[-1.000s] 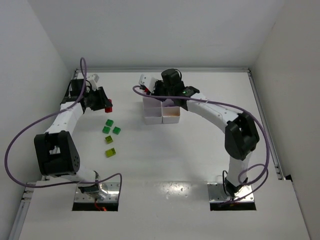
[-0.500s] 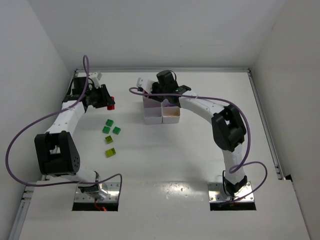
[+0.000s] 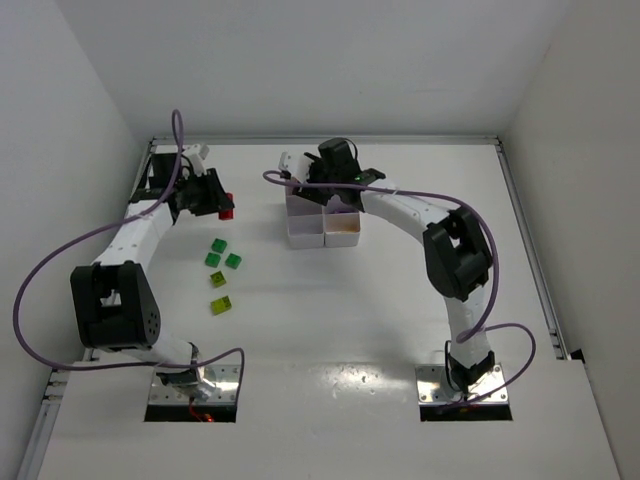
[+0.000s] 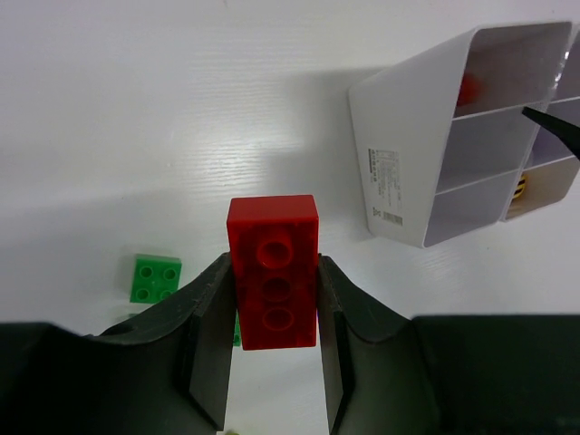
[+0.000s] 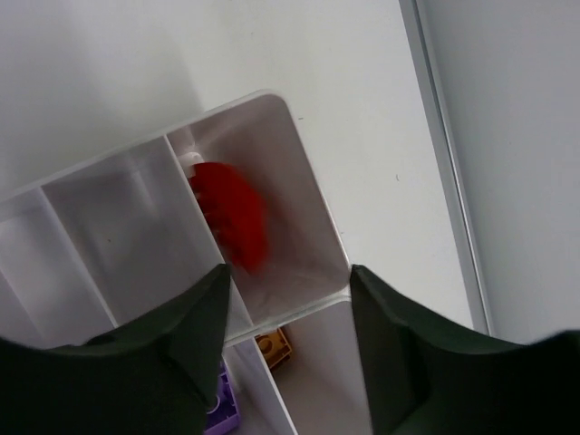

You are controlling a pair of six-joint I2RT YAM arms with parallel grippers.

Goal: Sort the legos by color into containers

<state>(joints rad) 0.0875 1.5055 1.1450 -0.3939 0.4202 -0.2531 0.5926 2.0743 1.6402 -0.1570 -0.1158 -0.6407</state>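
Observation:
My left gripper (image 4: 273, 265) is shut on a red lego (image 4: 273, 270), held above the table to the left of the white container tray (image 4: 408, 172). From above, that gripper (image 3: 222, 205) and the red lego (image 3: 227, 211) sit well left of the tray (image 3: 305, 240). My right gripper (image 5: 288, 281) stands open over the tray's far corner compartment. A blurred red lego (image 5: 231, 213) lies loose inside that compartment, clear of the fingers. An orange-brown lego (image 5: 275, 347) and a purple lego (image 5: 222, 399) lie in neighbouring compartments.
Three green legos (image 3: 218, 245) (image 3: 212, 259) (image 3: 233, 261) and two lime ones (image 3: 221, 305) lie on the table left of centre. One green lego (image 4: 155, 277) shows under my left fingers. The back wall is just behind the tray.
My right gripper has opened over the tray's corner compartment and a red lego now lies loose there. My left gripper has shifted slightly right with its red lego.

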